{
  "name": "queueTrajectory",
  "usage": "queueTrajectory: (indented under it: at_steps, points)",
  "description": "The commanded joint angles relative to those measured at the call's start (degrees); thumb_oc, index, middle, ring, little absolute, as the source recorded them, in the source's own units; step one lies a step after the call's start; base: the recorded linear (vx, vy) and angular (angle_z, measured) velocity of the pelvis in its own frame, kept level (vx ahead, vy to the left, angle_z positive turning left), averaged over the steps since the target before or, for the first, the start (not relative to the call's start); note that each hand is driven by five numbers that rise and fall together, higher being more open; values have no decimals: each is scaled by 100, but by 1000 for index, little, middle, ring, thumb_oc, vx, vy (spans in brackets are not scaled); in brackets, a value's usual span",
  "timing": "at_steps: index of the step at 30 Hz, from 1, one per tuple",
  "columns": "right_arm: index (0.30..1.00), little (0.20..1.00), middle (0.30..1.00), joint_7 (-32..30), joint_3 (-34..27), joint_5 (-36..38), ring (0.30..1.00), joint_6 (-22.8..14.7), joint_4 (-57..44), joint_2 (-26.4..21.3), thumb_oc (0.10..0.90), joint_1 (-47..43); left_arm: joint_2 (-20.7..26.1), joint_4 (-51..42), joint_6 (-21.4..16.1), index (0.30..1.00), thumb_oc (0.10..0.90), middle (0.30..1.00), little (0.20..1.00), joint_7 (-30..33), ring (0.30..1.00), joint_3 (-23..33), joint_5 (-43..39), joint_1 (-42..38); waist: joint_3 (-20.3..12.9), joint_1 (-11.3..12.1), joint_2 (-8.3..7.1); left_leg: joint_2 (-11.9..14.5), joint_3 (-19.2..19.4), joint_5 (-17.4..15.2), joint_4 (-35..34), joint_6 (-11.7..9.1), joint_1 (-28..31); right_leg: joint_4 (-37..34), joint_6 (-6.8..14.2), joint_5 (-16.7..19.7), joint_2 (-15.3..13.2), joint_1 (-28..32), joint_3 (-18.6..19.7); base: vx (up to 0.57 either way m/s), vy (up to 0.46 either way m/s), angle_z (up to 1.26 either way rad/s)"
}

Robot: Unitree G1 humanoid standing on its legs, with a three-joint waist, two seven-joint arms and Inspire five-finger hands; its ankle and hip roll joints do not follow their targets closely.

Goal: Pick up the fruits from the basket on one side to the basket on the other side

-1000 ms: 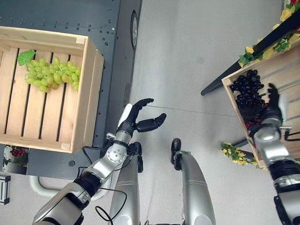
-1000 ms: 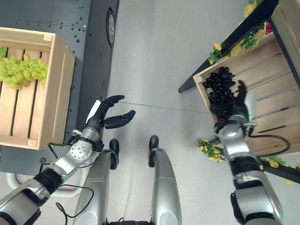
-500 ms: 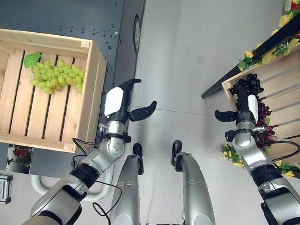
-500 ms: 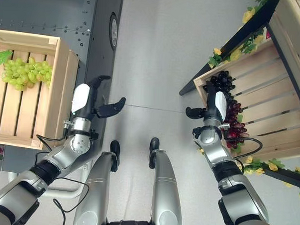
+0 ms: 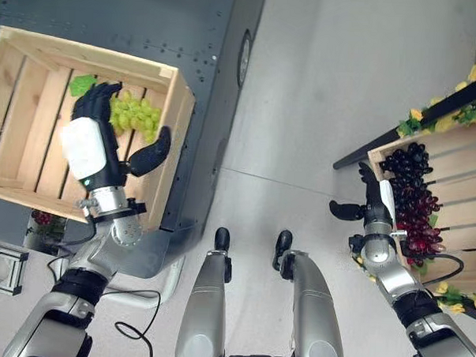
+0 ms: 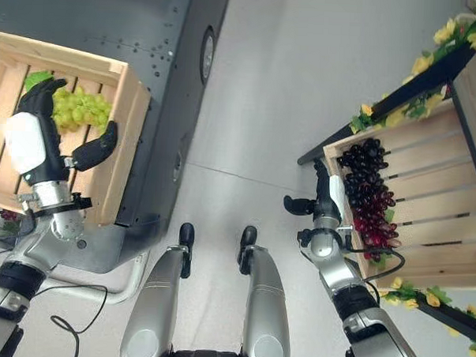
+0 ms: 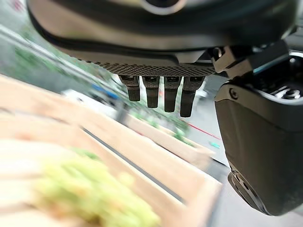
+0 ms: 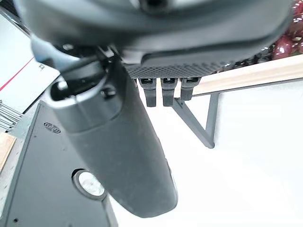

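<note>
Bright, even light from overhead falls across the pale floor (image 5: pixel 328 111), which reads almost white and bears only soft, faint shadows. The dark metal platform (image 5: pixel 189 26) carries a dull sheen rather than hard glare, while the white cover on the back of the left hand (image 5: pixel 93 140) shines brightest beside the wooden crate (image 5: pixel 177 136). Straight edges of that crate splay slightly towards the head views' borders. In the left wrist view the green grapes (image 7: pixel 94 198) and the crate's slats smear into streaks, while the fingers (image 7: pixel 165 94) stay crisp. In the right wrist view the floor is washed out, and the dark grapes (image 8: pixel 291 45) glint with small highlights.
</note>
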Motion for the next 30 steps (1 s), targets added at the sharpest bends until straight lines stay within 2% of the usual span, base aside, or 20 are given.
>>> queueTrajectory:
  at_steps: [1, 4, 9, 10, 14, 16, 22, 23, 30]
  points:
    - [900, 900, 900, 90, -204, 167, 900, -614, -265, -301, 800, -265, 118, -337, -620, 900, 800, 900, 900, 495, 900, 441, -299, -184, -77, -15, 362, -353, 442, 24, -432, 290, 314, -627, -63, 90, 208, 585, -92, 20, 41, 14]
    - [900, 900, 900, 222, -82, 280, 900, -625, -148, -316, 800, -396, 217, -35, -601, 900, 800, 900, 900, 442, 900, 519, -397, -402, -77, -2, 370, -368, 432, 143, -672, 278, 437, -812, -50, 146, 225, 701, -122, 0, 41, 17]
    - [900, 900, 900, 433, 133, 411, 900, -518, -182, -452, 800, -704, 766, 476, -23, 900, 800, 900, 900, -102, 900, 223, -515, -1054, -77, -43, 341, -325, 496, 155, -588, 267, 352, -756, -80, 127, 233, 653, -208, -18, 33, 4]
    - [900, 900, 900, 465, 149, 401, 900, -490, -223, -469, 800, -714, 871, 537, 185, 900, 800, 900, 900, -258, 900, 122, -471, -1154, -77, -52, 330, -309, 514, 139, -537, 269, 322, -723, -83, 113, 226, 637, -224, -2, 44, 1]
    - [900, 900, 900, 571, 239, 384, 900, -451, -224, -517, 800, -731, 1126, 862, 437, 900, 800, 900, 900, -560, 900, -157, -244, -1437, -77, -85, 313, -270, 555, 103, -425, 274, 250, -643, -97, 72, 217, 593, -238, -7, 59, 0]
    - [900, 900, 900, 690, 317, 477, 900, -410, -136, -620, 800, -782, 1352, 1075, 792, 900, 800, 900, 900, -799, 900, -472, 150, -1796, -77, -127, 287, -235, 604, 53, -279, 286, 137, -555, -123, 29, 219, 518, -235, -26, 99, 1]
    - [900, 900, 900, 920, 377, 658, 900, -600, 157, -788, 800, -781, 1703, 1495, 1285, 900, 800, 900, 900, -1148, 900, -1276, 381, -2674, -77, -201, 248, -169, 643, -132, 162, 338, -146, -210, -160, -91, 168, 295, -218, 3, 78, 3]
    - [900, 900, 900, 951, 386, 677, 900, -629, 169, -818, 800, -779, 1769, 1537, 1463, 900, 800, 900, 900, -1309, 900, -1480, 449, -2904, -77, -215, 237, -158, 649, -181, 282, 352, -252, -124, -166, -113, 153, 212, -216, 18, 75, 6]
    - [900, 900, 900, 1034, 417, 750, 900, -681, 203, -880, 800, -810, 2069, 1675, 2125, 900, 800, 900, 900, -2064, 900, -2422, 1265, -3812, -77, -272, 129, -87, 688, -357, 648, 408, -675, 152, -175, -159, 133, -187, -190, 21, 62, 1]
